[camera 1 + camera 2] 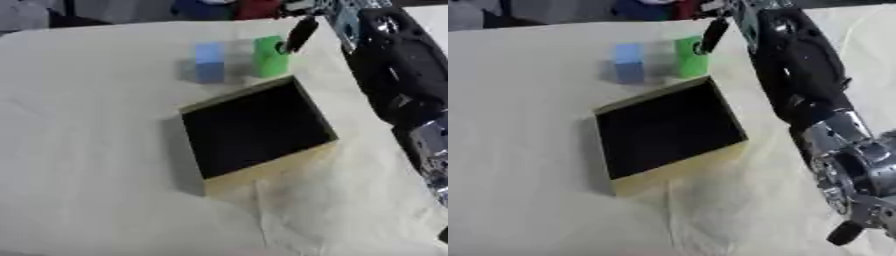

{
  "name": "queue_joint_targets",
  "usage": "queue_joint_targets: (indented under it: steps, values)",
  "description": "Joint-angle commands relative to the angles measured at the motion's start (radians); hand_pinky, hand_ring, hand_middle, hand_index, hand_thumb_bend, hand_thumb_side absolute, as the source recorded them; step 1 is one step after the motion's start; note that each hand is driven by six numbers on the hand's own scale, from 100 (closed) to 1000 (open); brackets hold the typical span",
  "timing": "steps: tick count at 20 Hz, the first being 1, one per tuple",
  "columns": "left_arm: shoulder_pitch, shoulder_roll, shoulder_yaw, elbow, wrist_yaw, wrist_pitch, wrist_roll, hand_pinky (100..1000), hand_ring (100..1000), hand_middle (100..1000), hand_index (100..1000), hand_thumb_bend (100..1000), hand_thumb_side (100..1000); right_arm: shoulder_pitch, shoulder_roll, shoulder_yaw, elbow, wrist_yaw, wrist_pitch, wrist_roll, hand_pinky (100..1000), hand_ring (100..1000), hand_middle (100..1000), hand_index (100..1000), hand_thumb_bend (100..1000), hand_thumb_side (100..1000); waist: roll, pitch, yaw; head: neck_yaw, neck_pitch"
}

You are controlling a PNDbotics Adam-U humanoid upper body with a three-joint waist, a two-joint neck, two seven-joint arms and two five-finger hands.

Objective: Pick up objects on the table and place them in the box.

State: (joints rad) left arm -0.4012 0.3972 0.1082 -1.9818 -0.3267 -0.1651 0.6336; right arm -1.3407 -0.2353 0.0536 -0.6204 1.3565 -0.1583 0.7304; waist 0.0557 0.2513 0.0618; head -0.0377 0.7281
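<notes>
The right hand (297, 35) reached along the bench's right side to the green block (269, 56) near the far edge, one dark finger at the block's upper right; whether its fingers had closed on it could not be told. The blue block (209, 62) stood beside the green one, both just beyond the open box (262, 172). To do this well, the hand should probably close round the green block without nudging the blue. The right eye view showed more of the silver joints low on the arm.
</notes>
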Motion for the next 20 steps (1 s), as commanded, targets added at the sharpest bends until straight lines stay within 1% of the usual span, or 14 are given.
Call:
queue_joint_targets:
  steps: [1,3,5,7,8,12,17,20]
  values:
    - [-0.008,0.021,0.007,-0.018,-0.004,0.007,0.001,762,661,700,873,196,709,-0.024,-0.033,0.019,0.009,-0.004,-0.020,0.005,881,951,952,1000,203,436,-0.001,-0.015,0.001,0.005,0.003]
    - [-0.008,0.022,0.008,-0.018,-0.004,0.010,0.003,761,661,700,872,195,711,-0.028,-0.042,0.029,0.019,0.010,-0.035,0.006,880,950,952,1000,203,452,-0.002,-0.014,0.001,0.007,0.004]
    - [-0.008,0.024,0.008,-0.018,-0.005,0.011,0.003,761,660,699,872,194,710,-0.034,-0.049,0.031,0.021,0.016,-0.045,0.003,879,950,956,1000,215,450,-0.003,-0.013,0.000,0.009,0.003]
    - [-0.009,0.025,0.008,-0.018,-0.005,0.011,0.003,761,660,699,871,193,710,-0.042,-0.056,0.032,0.015,0.024,-0.051,-0.004,884,954,964,1000,269,436,-0.004,-0.012,-0.002,0.010,0.002]
    - [-0.009,0.026,0.007,-0.018,-0.006,0.011,0.002,761,659,699,871,192,709,-0.046,-0.059,0.033,0.010,0.030,-0.054,-0.007,887,958,970,1000,322,430,-0.005,-0.012,-0.003,0.010,0.002]
    - [-0.011,0.027,0.006,-0.018,-0.006,0.010,-0.002,760,658,698,871,190,706,-0.053,-0.064,0.036,0.003,0.062,-0.069,-0.027,888,962,976,1000,425,423,-0.007,-0.010,-0.007,0.010,0.000]
    - [-0.011,0.026,0.005,-0.018,-0.006,0.010,-0.006,760,657,698,871,185,709,-0.047,-0.056,0.028,0.009,0.072,-0.081,-0.072,890,958,971,1000,444,439,-0.004,-0.006,-0.004,0.010,-0.001]
    - [-0.012,0.025,0.005,-0.018,-0.005,0.010,-0.008,759,656,698,870,183,710,-0.048,-0.049,0.027,0.014,0.067,-0.085,-0.080,892,959,969,1000,444,448,-0.004,-0.002,-0.004,0.008,-0.002]
